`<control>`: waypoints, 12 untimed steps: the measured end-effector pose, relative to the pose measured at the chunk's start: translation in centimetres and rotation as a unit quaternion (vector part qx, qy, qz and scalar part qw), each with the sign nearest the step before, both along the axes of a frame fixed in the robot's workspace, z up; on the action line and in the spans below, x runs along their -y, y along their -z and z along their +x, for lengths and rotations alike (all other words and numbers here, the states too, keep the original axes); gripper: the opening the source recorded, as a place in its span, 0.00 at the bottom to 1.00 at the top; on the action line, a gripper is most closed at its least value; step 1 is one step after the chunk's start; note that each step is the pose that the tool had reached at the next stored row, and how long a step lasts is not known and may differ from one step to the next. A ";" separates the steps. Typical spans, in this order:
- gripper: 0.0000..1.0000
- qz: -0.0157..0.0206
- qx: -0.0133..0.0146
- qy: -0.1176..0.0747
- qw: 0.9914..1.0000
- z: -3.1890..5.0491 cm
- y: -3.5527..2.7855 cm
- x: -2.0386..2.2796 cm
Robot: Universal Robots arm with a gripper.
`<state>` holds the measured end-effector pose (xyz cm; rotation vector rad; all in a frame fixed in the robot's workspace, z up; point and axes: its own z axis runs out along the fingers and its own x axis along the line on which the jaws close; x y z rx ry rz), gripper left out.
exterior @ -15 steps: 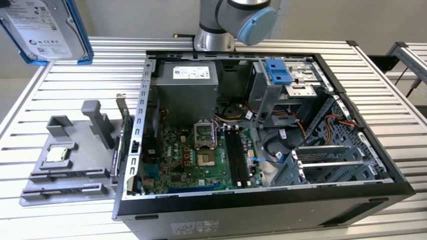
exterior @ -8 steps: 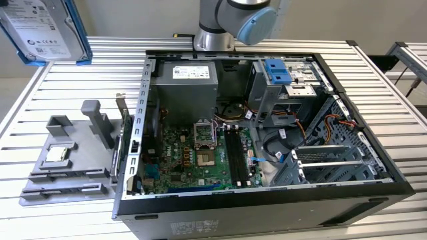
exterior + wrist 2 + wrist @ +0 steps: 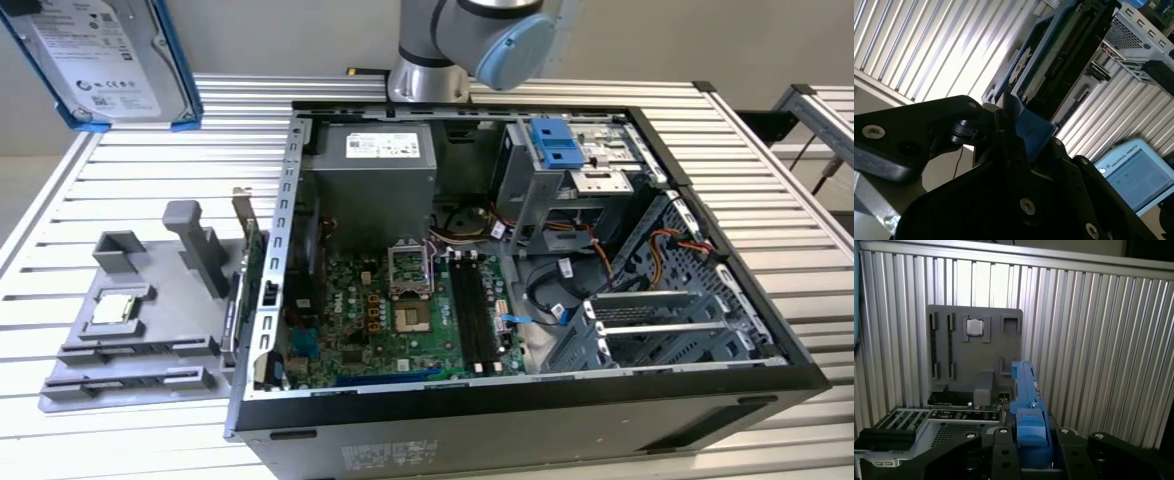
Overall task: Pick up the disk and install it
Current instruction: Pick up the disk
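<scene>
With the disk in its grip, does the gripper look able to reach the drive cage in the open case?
Probably yes: the gripper holds the disk, the case is open, and nothing covers the drive cage.

Disk (image 3: 114,60) is clamped in claw (image 3: 1031,432) and held above bare desk (image 3: 134,180); open room is seen around it. Computer case (image 3: 507,425) is open on top. Way inside is narrowed by power supply (image 3: 378,175), drive cage (image 3: 594,185) with blue latch (image 3: 558,140), and cables (image 3: 627,245). Grey tray (image 3: 134,320) is set just beside case, at the exterior view's left.
</scene>
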<state>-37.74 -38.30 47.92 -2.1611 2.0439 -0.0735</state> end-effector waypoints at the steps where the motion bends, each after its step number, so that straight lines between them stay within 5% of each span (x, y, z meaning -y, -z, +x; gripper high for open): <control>1: 0.00 0.000 0.000 0.000 1.000 0.26 0.00 0.00; 12: 0.00 0.000 -0.004 0.000 1.000 3.61 0.00 0.21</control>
